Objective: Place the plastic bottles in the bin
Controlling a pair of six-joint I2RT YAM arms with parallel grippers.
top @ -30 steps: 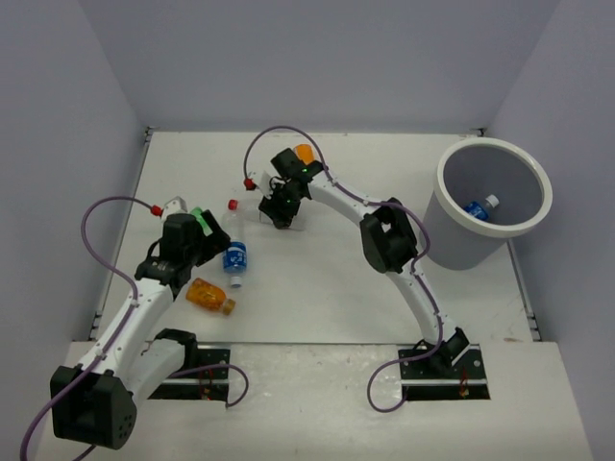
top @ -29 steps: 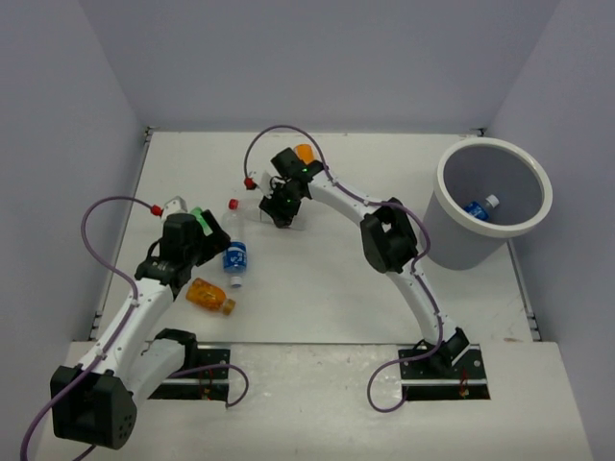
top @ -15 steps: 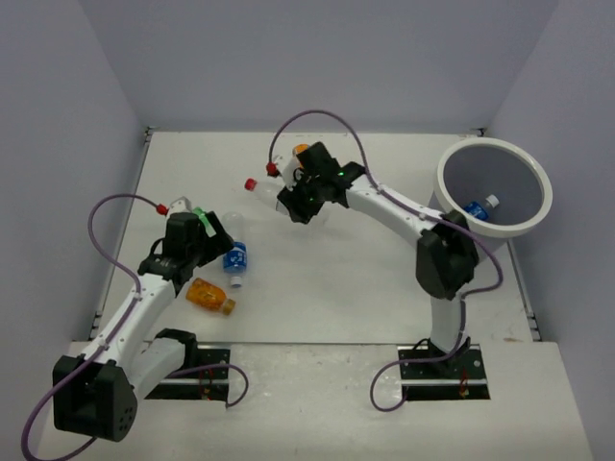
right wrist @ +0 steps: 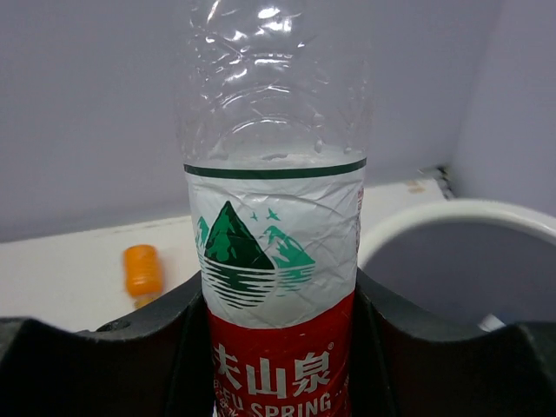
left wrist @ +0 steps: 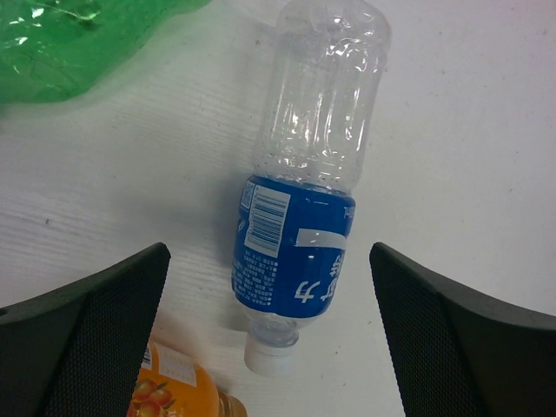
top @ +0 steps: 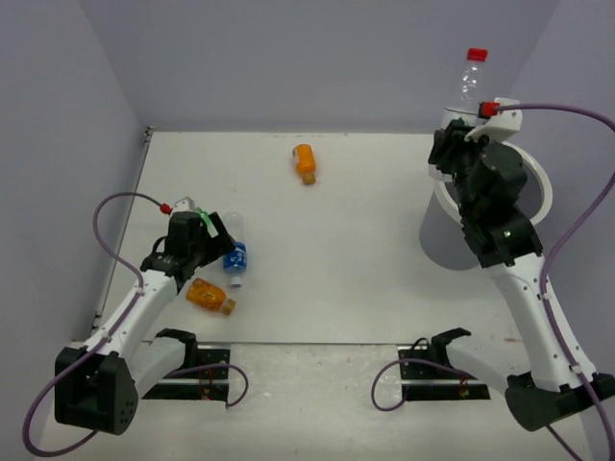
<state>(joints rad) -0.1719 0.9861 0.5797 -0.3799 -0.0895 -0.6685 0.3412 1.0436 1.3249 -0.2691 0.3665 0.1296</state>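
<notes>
My right gripper [top: 459, 133] is shut on the clear red-labelled bottle [top: 468, 84] and holds it upright, red cap up, over the near-left rim of the white bin [top: 544, 197]. In the right wrist view the fingers [right wrist: 156, 347] clamp the bottle's label [right wrist: 274, 287], with the bin rim [right wrist: 452, 215] to the right. My left gripper [top: 219, 248] is open above a blue-labelled bottle [top: 234, 255] lying on the table; in the left wrist view that bottle [left wrist: 295, 252] lies between the open fingers [left wrist: 87, 321]. One orange bottle [top: 209, 296] lies beside it, another [top: 305, 163] at the far middle.
A crumpled green plastic piece [left wrist: 78, 35] lies just left of the blue-labelled bottle, by the left wrist [top: 199, 216]. The right arm covers most of the bin's mouth. Grey walls close the table on three sides.
The right arm has swung from the table's far middle to the bin, lifting the red-labelled bottle upright. The far orange bottle is now uncovered. The left gripper barely moved.
</notes>
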